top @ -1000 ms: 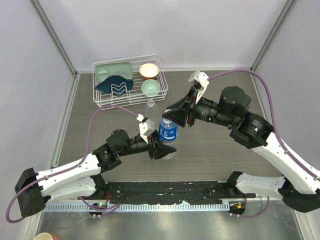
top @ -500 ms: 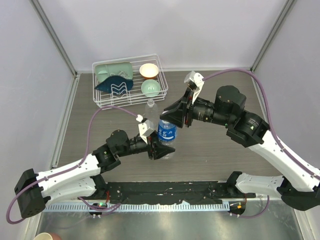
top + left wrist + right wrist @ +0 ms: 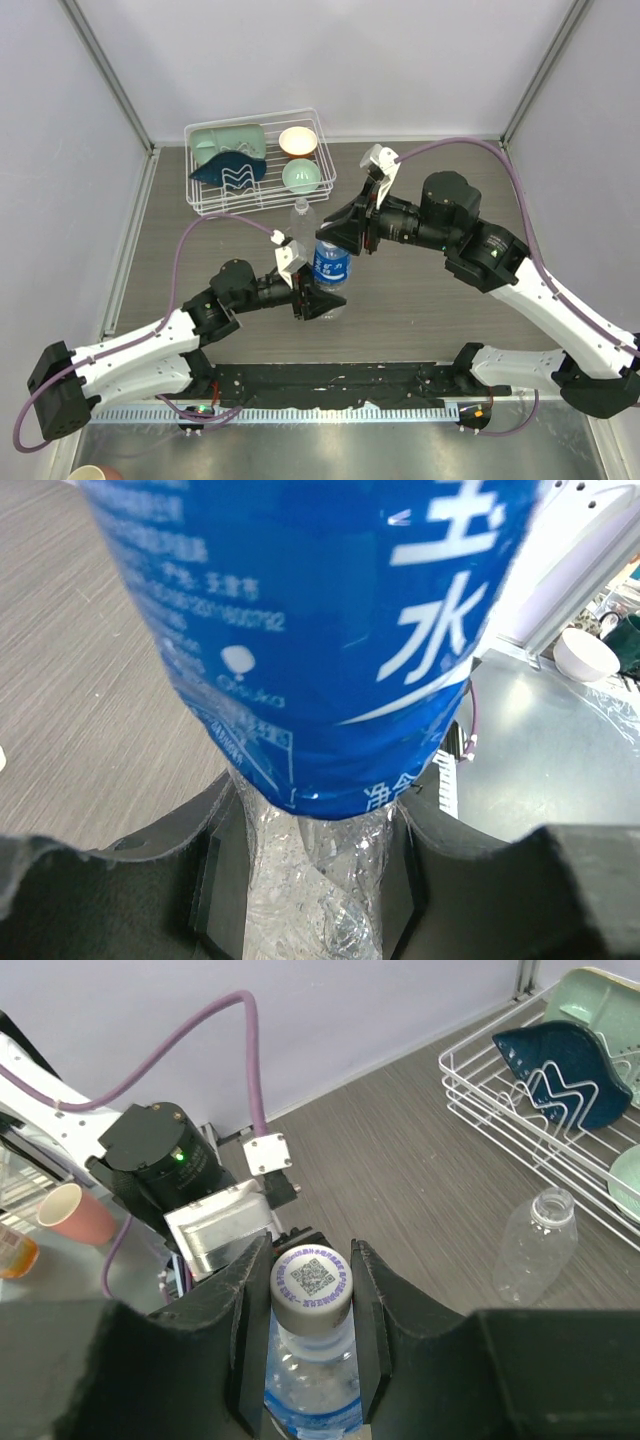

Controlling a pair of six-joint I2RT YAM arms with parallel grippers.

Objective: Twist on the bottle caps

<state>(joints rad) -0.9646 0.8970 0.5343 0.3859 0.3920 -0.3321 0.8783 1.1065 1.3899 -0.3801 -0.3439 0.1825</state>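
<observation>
The labelled bottle [image 3: 333, 262] is held upright above the middle of the counter [image 3: 420, 300], a grey surface with a fine wood-grain texture. It is clear, thin plastic, crinkled below a glossy blue label band printed in white. The left gripper [image 3: 310, 880] is clamped on this lower clear section, with its black fingers [image 3: 215, 870] pressed against both sides of the body just under the label. A round white cap [image 3: 311, 1280] sits on the bottle's neck; its flat top carries a purple printed code square. The right gripper [image 3: 311, 1295] reaches in from the right and is closed on the cap, one black pad touching each side of the rim. The plain bottle [image 3: 535, 1245], clear and without a label, stands on the counter just behind the labelled one, between it and the rack [image 3: 260, 207]. Its ringed neck is open at the top. The rack is white wire and holds a cream bowl [image 3: 297, 141], a pale green bowl [image 3: 301, 176], a pale green dish [image 3: 228, 140] and a dark blue piece behind the rack's zigzag [image 3: 230, 170] wire.
</observation>
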